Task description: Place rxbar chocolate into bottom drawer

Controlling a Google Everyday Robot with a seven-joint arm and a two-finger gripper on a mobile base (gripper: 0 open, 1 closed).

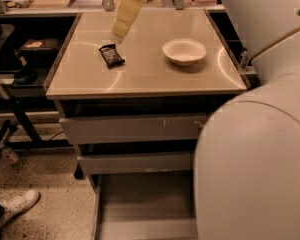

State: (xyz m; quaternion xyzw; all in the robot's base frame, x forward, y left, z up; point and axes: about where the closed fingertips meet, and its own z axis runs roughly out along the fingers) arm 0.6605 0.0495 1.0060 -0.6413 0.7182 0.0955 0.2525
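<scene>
The rxbar chocolate (111, 55), a small black-wrapped bar, lies flat on the left part of the beige cabinet top (140, 76). My gripper (118, 36), cream-coloured, hangs down from the back of the top, with its tip still high above the top, near the bar. It is holding nothing that I can see. The bottom drawer (142, 204) is pulled out at the foot of the cabinet, and its grey floor shows nothing lying in it. My own arm hides its right part.
A white bowl (184, 50) stands on the right of the top. Two shallower grey drawers (135, 129) sit slightly out above the bottom one. My arm's large white body (255, 159) fills the right foreground. A person's shoe (16, 205) is on the floor at left.
</scene>
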